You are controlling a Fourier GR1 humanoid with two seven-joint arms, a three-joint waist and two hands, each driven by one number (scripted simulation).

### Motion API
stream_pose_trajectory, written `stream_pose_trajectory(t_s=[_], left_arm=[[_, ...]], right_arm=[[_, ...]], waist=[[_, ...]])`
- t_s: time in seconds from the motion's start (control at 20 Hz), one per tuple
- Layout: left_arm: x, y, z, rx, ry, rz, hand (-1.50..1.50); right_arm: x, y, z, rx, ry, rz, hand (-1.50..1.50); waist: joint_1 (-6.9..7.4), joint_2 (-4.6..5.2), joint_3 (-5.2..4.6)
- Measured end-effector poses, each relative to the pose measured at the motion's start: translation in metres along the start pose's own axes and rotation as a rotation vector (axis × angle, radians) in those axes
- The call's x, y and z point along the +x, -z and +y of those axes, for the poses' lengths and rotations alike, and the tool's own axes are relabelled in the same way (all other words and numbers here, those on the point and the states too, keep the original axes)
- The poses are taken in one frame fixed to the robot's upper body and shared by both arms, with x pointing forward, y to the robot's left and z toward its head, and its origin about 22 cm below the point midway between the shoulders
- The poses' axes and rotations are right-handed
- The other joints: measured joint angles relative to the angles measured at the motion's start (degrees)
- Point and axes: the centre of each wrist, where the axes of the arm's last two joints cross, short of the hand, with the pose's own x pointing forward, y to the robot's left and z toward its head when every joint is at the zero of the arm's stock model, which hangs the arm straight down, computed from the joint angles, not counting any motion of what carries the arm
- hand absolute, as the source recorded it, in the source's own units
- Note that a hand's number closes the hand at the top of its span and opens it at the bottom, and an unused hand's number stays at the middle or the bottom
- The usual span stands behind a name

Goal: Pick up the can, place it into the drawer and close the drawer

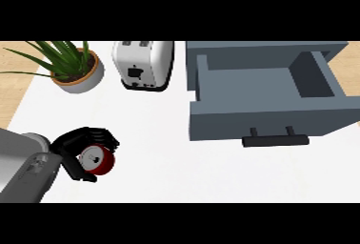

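A red can [98, 161] with a silver top stands on the white counter [162, 143] at the lower left. My left hand [79, 141] comes in from the lower left edge, its fingers curled over the can's far side and its thumb at the near side, so part of the can is hidden. At the right sits the grey-blue drawer [267, 116], pulled open toward me with nothing showing inside it. Its black handle [275, 140] faces me. My right hand is out of view.
A white toaster [144, 64] stands at the back, just left of the drawer. A potted green plant [76, 69] sits at the back left corner. Between the can and the drawer front lies bare white counter.
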Motion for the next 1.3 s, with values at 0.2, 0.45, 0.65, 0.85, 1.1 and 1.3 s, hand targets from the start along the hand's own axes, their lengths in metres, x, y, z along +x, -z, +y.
stream_pose_trajectory(t_s=[0.2, 0.45, 0.65, 0.85, 1.1, 1.3], left_arm=[[0.001, 0.011, -0.007, -0.052, -0.014, -0.006, 1.5], [0.002, 0.029, -0.022, -0.13, -0.045, -0.034, 1.5], [0.007, 0.041, -0.031, -0.162, -0.08, -0.092, 1.5], [0.002, 0.044, -0.033, 0.115, -0.201, -0.267, 1.5], [0.006, 0.056, -0.039, 0.517, -0.306, -0.459, 1.5], [0.043, 0.079, -0.051, 0.661, -0.288, -0.543, 1.5]], right_arm=[[0.0, -0.001, -0.001, -0.008, 0.008, 0.0, -1.5], [-0.003, -0.004, -0.003, -0.022, 0.014, 0.0, -1.5], [0.001, -0.009, -0.002, -0.034, 0.016, 0.003, -1.5], [0.002, -0.012, -0.002, -0.055, 0.011, 0.004, -1.5], [0.004, -0.018, -0.003, -0.07, 0.006, 0.006, -1.5], [0.005, -0.021, -0.001, -0.069, 0.008, 0.011, -1.5]], waist=[[0.39, -0.09, -0.04], [0.8, -0.12, -0.2], [1.13, -0.28, -0.24], [2.37, -0.42, -0.19], [3.03, -0.78, -0.09], [3.02, -0.88, -0.07]])
